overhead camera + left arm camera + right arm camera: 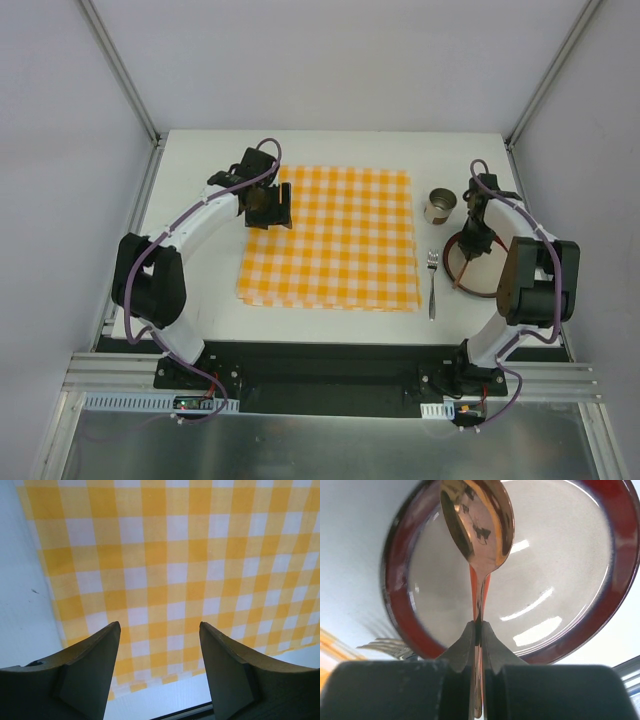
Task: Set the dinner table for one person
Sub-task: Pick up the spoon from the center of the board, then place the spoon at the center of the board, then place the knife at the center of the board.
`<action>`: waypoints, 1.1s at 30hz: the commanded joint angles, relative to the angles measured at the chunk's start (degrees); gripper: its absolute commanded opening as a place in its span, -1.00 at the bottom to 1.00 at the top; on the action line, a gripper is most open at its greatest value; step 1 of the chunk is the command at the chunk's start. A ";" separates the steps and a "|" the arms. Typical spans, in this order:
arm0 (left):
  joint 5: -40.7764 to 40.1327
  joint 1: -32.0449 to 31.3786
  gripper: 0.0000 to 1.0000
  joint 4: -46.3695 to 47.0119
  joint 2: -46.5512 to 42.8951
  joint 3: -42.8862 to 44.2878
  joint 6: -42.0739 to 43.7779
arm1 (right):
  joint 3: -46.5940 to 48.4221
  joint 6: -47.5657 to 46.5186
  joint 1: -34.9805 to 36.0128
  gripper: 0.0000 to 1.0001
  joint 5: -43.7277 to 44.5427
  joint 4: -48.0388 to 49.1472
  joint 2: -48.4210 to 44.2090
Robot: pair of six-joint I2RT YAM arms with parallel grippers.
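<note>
The dinner table (200, 300) is the wide white top spread out in front of my two bases, and everything else lies on it. Over its left half my left gripper (268, 205) hangs above the far left corner of the orange-and-white checked cloth (330, 235). Its jaws are spread apart with nothing between them. In the left wrist view the left gripper (160, 630) frames only the checked cloth (170, 560), with bare white table showing past the cloth's edges at the left and bottom.

The cloth lies flat across the middle of the table. Just off its right edge a fork (432, 285) lies on the bare top, tines towards the far side. Beyond the tines, near the cloth's far right corner, a metal cup (440, 206) stands upright.

Right of the fork sits a red-rimmed plate (452, 262), largely covered from above by my right arm. My right gripper (472, 240) is over that plate. In the right wrist view, the right gripper (479, 630) has its jaws pressed together on the thin handle of a copper-coloured spoon (477, 525). The spoon's bowl points away from me over the plate (400, 595) and its pale centre. I cannot tell whether the spoon touches the plate. The fork's tines (385, 645) peek out at the plate's lower left.
</note>
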 commanded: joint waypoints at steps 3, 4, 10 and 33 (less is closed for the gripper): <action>-0.85 -0.72 0.29 0.79 0.34 -0.25 0.72 | 3.04 0.30 4.20 -0.99 2.62 -5.05 -5.56; -0.77 -0.72 0.29 0.87 0.17 -0.33 0.81 | 2.86 0.39 5.51 -0.99 2.79 -5.14 -5.82; -1.20 -0.64 0.29 0.78 -1.50 -0.86 0.89 | 0.75 0.75 8.33 -0.98 1.92 -5.23 -6.88; -2.17 -0.64 0.30 0.78 -4.84 -3.41 -0.16 | -4.88 -0.05 16.94 -0.99 1.30 -4.70 -6.45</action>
